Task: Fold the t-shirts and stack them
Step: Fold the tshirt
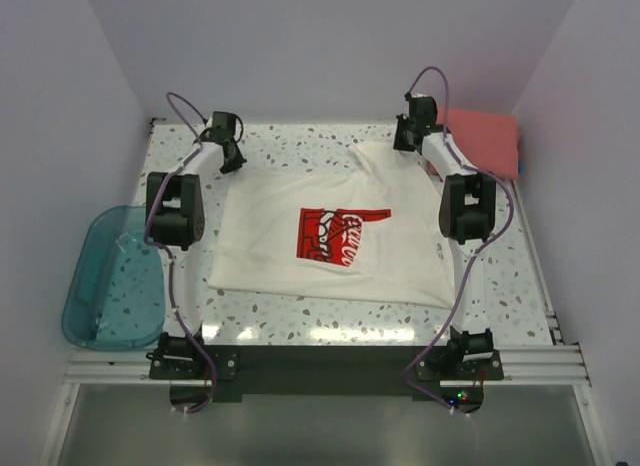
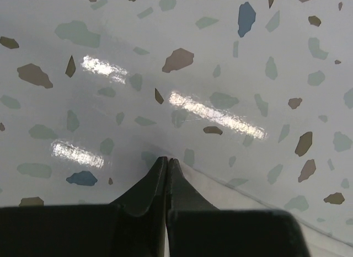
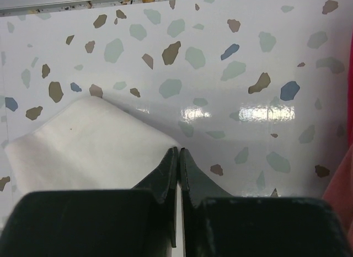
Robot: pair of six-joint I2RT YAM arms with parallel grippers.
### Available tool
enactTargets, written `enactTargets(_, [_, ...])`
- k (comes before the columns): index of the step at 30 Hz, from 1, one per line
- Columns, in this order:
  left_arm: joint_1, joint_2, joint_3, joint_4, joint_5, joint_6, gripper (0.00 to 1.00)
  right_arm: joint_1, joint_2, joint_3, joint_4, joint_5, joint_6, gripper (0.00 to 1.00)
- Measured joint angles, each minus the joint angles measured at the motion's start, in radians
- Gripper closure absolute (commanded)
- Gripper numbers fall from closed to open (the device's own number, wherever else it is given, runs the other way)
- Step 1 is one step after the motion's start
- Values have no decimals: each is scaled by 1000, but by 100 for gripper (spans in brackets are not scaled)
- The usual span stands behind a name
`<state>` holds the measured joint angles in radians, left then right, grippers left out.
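Pale lavender walls close in a glossy white tabletop (image 1: pixel 300 146) flecked with grey, brown and blue chips. Spread nearly flat across its middle lies the large cream-white t-shirt (image 1: pixel 270 236), its far right corner drawn up toward the back. On its chest sits a red-and-white print (image 1: pixel 338 236) with curling white script that is too small to read. At the left edge, well apart from the shirt, rests a translucent teal plastic tub (image 1: pixel 75 296). In the far right corner lies the folded coral-red t-shirt (image 1: pixel 485 136), with a blue edge (image 1: pixel 521 168) showing at its right side. The left pincer (image 1: pixel 232 164) reaches down at the cream shirt's far left corner; in its wrist view the fingers (image 2: pixel 157 180) are pressed together, with the white cloth edge running off from their tips. The right pincer (image 1: pixel 402 144) is at the far right corner; its fingers (image 3: pixel 165 174) are likewise closed, tips meeting the edge of the cream cloth. Whether either one has cloth pinched between its fingers cannot be told.
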<state>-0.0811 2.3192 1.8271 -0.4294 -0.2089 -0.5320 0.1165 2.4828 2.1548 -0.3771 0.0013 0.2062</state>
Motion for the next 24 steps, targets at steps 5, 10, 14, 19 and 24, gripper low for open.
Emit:
enactTargets(5, [22, 18, 22, 29, 21, -6, 100, -3, 0, 42, -3, -2, 20, 100])
enactTargets(10, [58, 39, 54, 71, 35, -10, 100, -17, 0, 127, 14, -3, 50, 100])
enactTargets(14, [82, 41, 63, 133, 60, -27, 100, -31, 0, 152, 48, -13, 63, 100])
enactTargets(19, [113, 25, 2, 246, 121, -63, 100, -37, -12, 89, 84, -20, 63, 100])
enactTargets(24, [148, -34, -113, 325, 181, -102, 100, -39, -66, -40, 100, -21, 63, 100])
